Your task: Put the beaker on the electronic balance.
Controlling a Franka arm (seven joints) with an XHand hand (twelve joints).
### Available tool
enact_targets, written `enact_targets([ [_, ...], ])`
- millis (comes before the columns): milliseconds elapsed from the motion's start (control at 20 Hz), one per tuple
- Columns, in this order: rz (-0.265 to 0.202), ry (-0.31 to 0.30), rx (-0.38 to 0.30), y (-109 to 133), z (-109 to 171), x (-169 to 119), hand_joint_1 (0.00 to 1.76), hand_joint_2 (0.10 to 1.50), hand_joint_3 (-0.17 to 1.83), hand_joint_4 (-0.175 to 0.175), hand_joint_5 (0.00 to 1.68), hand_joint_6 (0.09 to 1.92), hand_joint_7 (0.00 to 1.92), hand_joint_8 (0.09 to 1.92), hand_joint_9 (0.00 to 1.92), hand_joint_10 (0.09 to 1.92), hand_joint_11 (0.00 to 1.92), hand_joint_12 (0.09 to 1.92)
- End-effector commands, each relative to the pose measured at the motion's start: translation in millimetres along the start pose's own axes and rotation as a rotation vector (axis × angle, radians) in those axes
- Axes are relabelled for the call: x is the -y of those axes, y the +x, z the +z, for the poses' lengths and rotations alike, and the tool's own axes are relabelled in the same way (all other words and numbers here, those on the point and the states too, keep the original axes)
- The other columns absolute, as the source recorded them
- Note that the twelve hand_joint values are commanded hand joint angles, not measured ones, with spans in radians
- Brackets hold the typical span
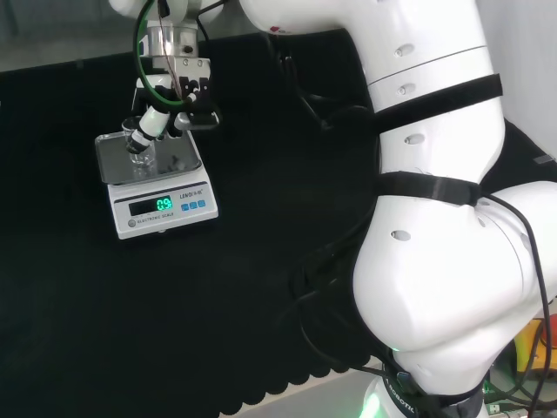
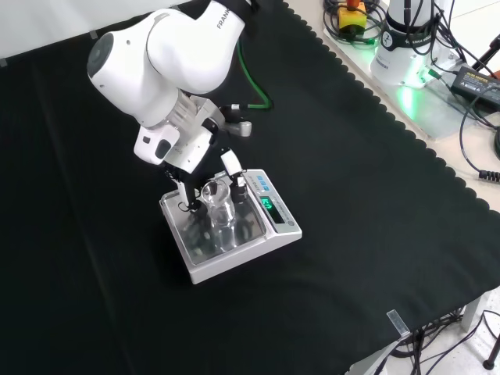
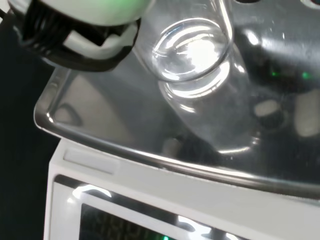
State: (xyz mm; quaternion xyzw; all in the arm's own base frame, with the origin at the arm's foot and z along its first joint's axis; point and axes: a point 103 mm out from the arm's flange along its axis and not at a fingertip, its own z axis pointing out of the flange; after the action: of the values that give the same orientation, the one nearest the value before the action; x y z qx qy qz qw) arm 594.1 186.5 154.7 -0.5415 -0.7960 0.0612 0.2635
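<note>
Head view: scale (image 1: pixel 157 187) at the left of the black-clothed bench (image 1: pixel 261 305), display lit. Clear beaker (image 1: pixel 139 150) stands on the steel pan. Robot hand (image 1: pixel 170 100) sits above it, fingers curled around the beaker's upper part.

Front view: beaker (image 2: pixel 218 205) upright near the middle of the pan (image 2: pixel 199 242), robot hand (image 2: pixel 191 168) closed about it, fingers on both sides.

Wrist view: beaker rim (image 3: pixel 190 47) close, base seemingly resting on the pan; one fingertip (image 3: pixel 85 37) beside it.

Risk: a finger catching the rim on release could tip the beaker.

Writing: small print on the scale's front, not legible enough to record.
</note>
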Motion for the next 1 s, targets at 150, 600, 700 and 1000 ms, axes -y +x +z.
enact_targets([
  [150,-0.003,0.014,0.01,-5,4,-3,1.2,0.55,0.84,-0.175,1.3,0.71,1.72,0.4,1.76,0.54,1.51,0.79],
  [600,-0.012,0.024,-0.011,-1,-9,1,1.2,0.55,0.85,-0.175,1.3,0.71,1.72,0.4,1.76,0.54,1.51,0.79],
  [700,-0.026,0.019,-0.021,0,-8,0,1.2,0.55,0.85,-0.175,1.3,0.71,1.72,0.4,1.76,0.54,1.51,0.79],
  [1000,-0.034,0.007,-0.037,-1,-7,-1,1.2,0.55,0.85,-0.175,1.3,0.71,1.72,0.4,1.76,0.55,1.51,0.79],
])
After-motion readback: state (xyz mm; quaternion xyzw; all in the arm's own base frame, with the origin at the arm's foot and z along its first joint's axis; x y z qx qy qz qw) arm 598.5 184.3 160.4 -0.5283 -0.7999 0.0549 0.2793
